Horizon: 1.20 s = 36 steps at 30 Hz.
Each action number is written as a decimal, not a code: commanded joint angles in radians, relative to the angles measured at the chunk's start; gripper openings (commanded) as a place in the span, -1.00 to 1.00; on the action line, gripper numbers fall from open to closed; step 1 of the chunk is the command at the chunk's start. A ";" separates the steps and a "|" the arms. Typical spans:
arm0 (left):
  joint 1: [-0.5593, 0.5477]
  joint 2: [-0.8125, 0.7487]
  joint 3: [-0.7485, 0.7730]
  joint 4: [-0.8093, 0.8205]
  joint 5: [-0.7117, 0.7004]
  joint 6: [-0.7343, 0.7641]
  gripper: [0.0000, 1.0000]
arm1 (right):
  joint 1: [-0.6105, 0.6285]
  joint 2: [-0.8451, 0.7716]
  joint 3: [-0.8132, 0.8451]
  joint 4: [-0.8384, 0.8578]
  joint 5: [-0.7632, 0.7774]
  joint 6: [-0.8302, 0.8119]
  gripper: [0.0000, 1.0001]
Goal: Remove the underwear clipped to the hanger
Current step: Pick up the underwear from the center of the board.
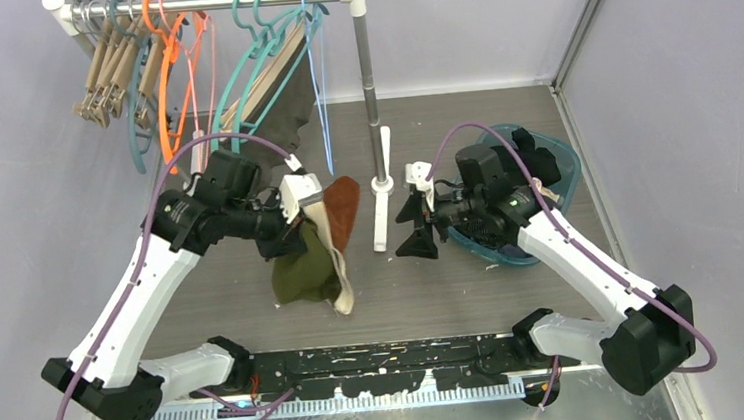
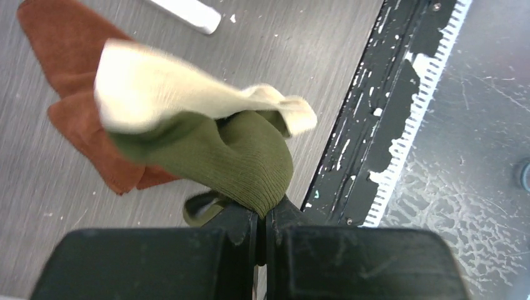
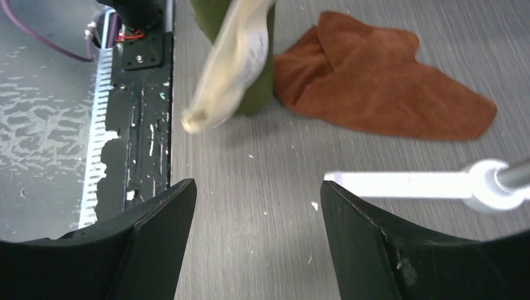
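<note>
Rust-brown cloth (image 1: pixel 345 208) lies beside the olive underwear (image 1: pixel 303 270) (rack foot (image 1: pixel 381 221) nearby).

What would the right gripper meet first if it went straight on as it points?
Probably the right gripper clips the white rack foot, else bare table; depth unclear.

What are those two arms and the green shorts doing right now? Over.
Left gripper shut on olive-green underwear, dangling below it. Right gripper open, empty. Rust-brown cloth on table beside underwear, not blocking.
</note>
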 commanded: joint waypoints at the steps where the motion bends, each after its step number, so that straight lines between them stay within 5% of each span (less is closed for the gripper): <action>1: -0.042 0.014 0.078 0.033 0.111 0.000 -0.99 | 0.075 0.017 0.059 0.210 -0.013 0.118 0.56; 11: -0.251 0.094 0.168 0.179 0.063 0.029 -0.99 | 0.152 0.053 0.009 0.564 -0.186 0.413 0.55; 24: -0.321 0.190 0.136 0.455 0.042 -0.146 -0.99 | 0.153 0.003 -0.116 0.644 -0.317 0.484 0.40; 26: -0.324 0.197 0.124 0.479 0.048 -0.163 -0.99 | 0.153 -0.003 -0.132 0.658 -0.320 0.484 0.29; 34: -0.325 0.181 0.075 0.516 0.027 -0.173 -1.00 | 0.116 -0.007 -0.166 0.646 -0.243 0.408 -0.96; 36: -0.320 0.156 0.046 0.528 0.026 -0.156 -0.99 | 0.092 -0.021 -0.174 0.637 -0.216 0.384 -0.98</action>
